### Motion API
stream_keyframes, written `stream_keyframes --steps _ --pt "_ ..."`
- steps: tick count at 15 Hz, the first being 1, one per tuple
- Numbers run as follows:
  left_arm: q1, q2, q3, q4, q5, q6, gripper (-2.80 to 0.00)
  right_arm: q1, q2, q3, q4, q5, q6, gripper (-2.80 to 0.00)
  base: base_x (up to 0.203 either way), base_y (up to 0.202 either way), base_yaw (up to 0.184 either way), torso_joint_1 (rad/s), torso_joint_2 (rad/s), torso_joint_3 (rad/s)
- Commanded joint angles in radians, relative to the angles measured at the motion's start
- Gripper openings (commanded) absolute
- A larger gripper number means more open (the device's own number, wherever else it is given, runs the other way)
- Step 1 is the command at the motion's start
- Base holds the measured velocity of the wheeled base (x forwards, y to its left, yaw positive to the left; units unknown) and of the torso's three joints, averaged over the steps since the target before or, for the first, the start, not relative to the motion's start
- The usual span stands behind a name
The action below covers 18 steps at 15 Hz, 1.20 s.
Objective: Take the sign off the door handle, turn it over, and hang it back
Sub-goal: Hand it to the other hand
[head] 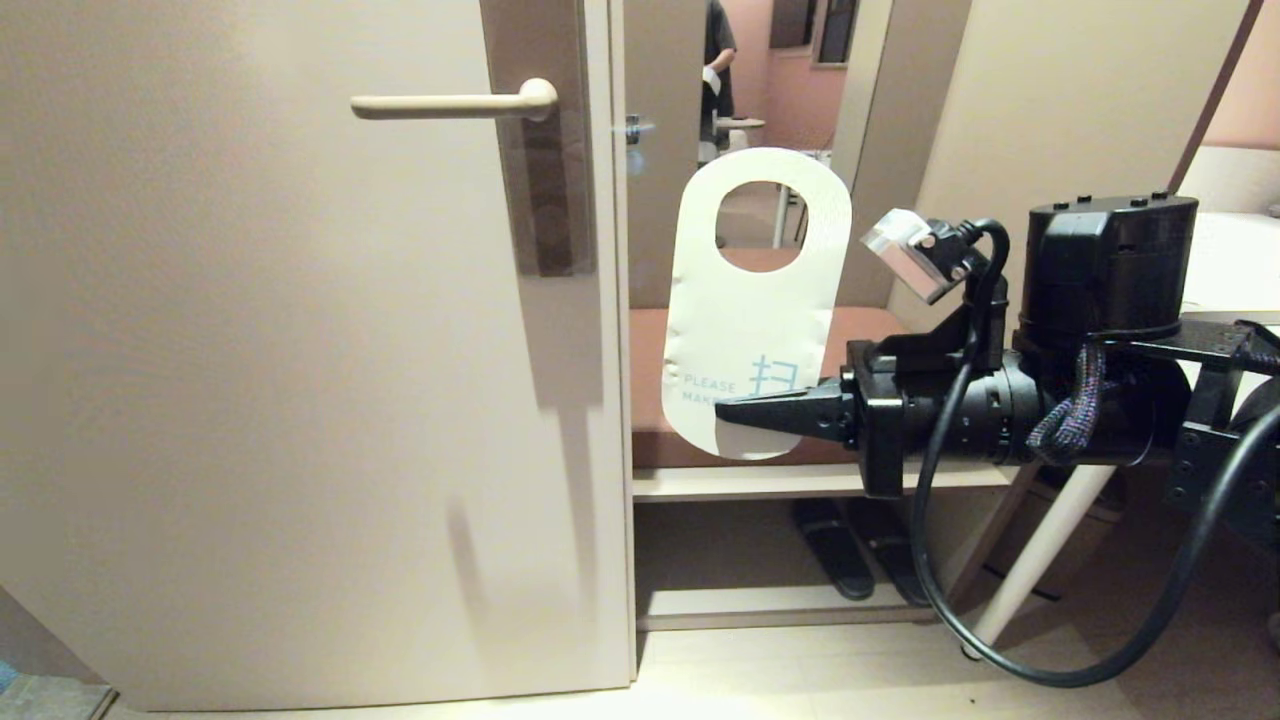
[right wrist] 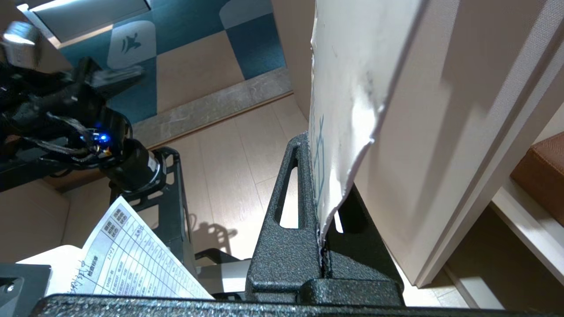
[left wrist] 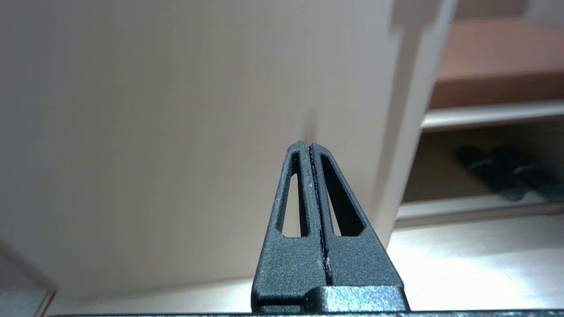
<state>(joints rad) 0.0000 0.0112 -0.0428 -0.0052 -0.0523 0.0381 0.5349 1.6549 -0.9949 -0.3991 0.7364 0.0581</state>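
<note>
Your door (head: 300, 400) fills the left of the head view, its door handle (head: 455, 103) bare, so the removal step looks done. What remains, as far as you can judge: the turn-over may or may not be complete, and the hanging back is certainly still ahead.

The right gripper (head: 735, 412) reaches in level from the right, clamped on the lower end of the sign (head: 750, 300), which you hold upright in the open gap past the door's edge, well apart from the handle and lower than it. The left gripper (left wrist: 310, 147) is pressed together on nothing, low in front of the door.

The sign shows you its white face, with pale blue text near the bottom and the oval hole uppermost. Its held end looks creased in the right wrist view.
</note>
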Motion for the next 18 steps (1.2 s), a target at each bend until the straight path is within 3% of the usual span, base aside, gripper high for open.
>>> stream_keyframes --steps 1,6,10,14,15,18 --pt "0.0 0.037 -0.029 0.0 -0.013 -0.001 -2.8 0.0 -0.001 0.002 -0.003 0.005 0.0 -2.8 0.0 0.0 0.0 0.0 0.0 0.0" --pt "-0.021 0.222 -0.154 -0.012 -0.047 -0.007 -2.8 -0.001 -0.002 0.036 -0.056 0.008 0.0 -2.8 0.0 0.0 0.0 0.0 0.0 0.0" --pt "-0.099 0.465 -0.293 -0.08 -0.048 -0.034 -2.8 -0.001 -0.013 0.065 -0.102 0.008 0.002 -2.8 0.0 0.0 0.0 0.0 0.0 0.0" --pt "-0.117 0.716 -0.468 -0.129 -0.066 -0.051 -2.8 -0.001 -0.015 0.059 -0.104 0.008 0.002 -2.8 0.0 0.0 0.0 0.0 0.0 0.0" --pt "-0.118 0.768 -0.507 -0.133 -0.1 -0.053 -2.8 0.0 -0.015 0.058 -0.104 0.008 0.002 -2.8 0.0 0.0 0.0 0.0 0.0 0.0" --pt "-0.119 0.894 -0.58 -0.152 -0.3 -0.055 -2.8 0.0 -0.017 0.05 -0.106 0.008 0.002 -2.8 0.0 0.0 0.0 0.0 0.0 0.0"
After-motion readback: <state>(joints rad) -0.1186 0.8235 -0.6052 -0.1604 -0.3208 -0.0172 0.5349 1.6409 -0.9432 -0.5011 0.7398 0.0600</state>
